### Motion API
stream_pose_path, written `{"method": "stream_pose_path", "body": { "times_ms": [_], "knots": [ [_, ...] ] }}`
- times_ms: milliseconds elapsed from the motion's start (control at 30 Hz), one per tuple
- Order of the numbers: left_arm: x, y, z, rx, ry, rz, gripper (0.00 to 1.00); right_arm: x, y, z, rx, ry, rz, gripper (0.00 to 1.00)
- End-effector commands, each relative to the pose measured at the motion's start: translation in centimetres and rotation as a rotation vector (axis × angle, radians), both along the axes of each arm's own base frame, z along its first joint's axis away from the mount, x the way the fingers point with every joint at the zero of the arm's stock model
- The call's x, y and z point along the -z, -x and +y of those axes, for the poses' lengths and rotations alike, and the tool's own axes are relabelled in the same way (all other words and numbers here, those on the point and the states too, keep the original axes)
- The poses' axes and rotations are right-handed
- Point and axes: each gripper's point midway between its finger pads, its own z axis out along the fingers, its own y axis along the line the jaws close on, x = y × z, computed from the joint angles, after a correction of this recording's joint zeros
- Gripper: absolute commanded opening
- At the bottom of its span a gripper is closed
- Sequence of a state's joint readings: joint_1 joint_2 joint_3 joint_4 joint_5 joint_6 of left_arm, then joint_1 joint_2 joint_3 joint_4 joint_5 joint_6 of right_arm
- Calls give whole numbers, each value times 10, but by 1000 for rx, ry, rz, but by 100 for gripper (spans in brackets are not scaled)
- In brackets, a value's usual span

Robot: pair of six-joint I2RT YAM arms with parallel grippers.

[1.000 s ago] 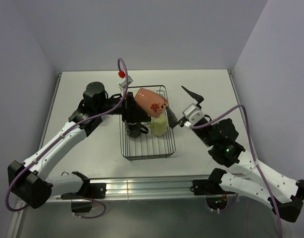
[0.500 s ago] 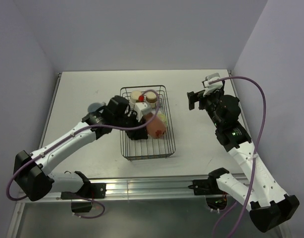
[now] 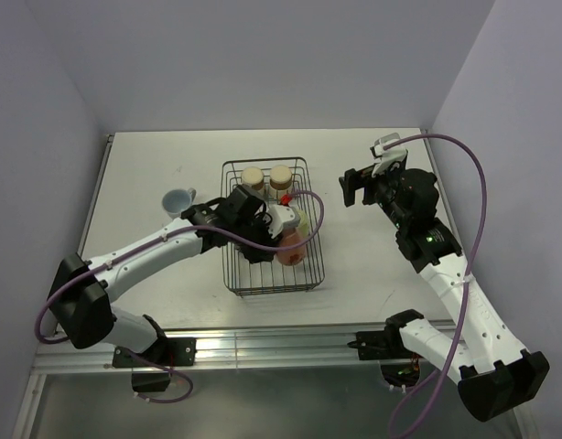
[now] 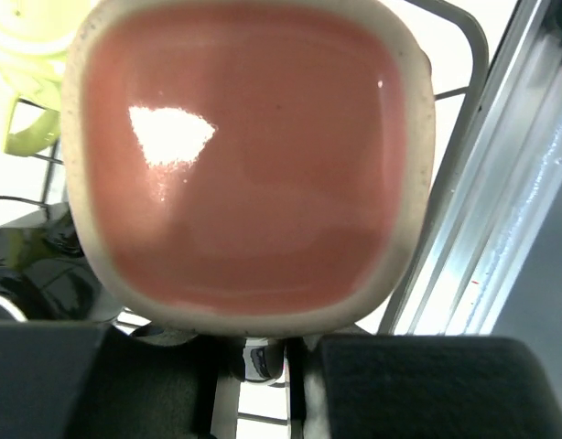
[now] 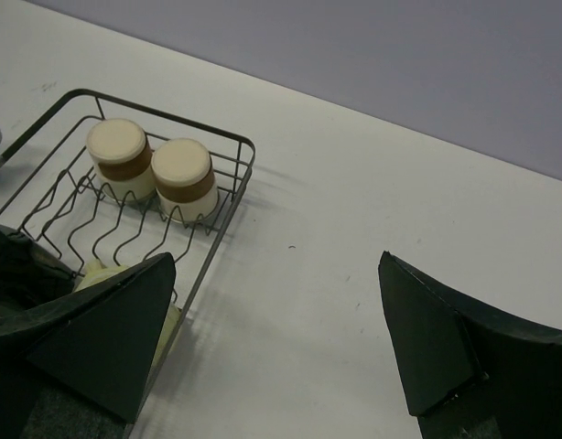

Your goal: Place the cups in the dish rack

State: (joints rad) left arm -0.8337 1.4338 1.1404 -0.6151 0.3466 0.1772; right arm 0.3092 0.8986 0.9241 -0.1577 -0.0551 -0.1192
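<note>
Top view: bright, even, diffuse light from overhead. The white table (image 3: 144, 183) is close to clipping and the walls (image 3: 263, 64) read lavender-grey. Shadows under both arms are soft and short. Focus is sharp throughout.

Left wrist view: the salmon-pink mug (image 4: 244, 155) fills the frame in soft focus, with one white glare patch on the upper left of its glaze. The aluminium rail (image 4: 501, 201) is streaked with highlights. The bottom strip is underexposed.

Right wrist view: crisp on the dish rack (image 5: 231, 197), whose wires cast thin, faint shadows. The fingers (image 5: 107, 338) of the right gripper (image 5: 276, 261) are black, slightly blurred and without detail.
</note>
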Motion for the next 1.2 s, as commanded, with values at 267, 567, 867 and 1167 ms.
{"method": "stream_pose_path", "body": {
  "times_ms": [267, 567, 867, 1167],
  "knots": [
    [-30, -7, -27, -31, 78, -83, 0, -32, 0, 2, -8, -48, -60, 100],
    [-23, -5, -30, -52, 37, -117, 0, -31, 1, 1, -7, -48, -61, 100],
    [-16, -7, -26, 41, -24, -176, 0, -28, 2, 2, -13, -51, -57, 100],
    [-7, 1, -30, 260, -71, -200, 0, -28, 1, 4, -18, -55, -52, 100]
  ]
}}
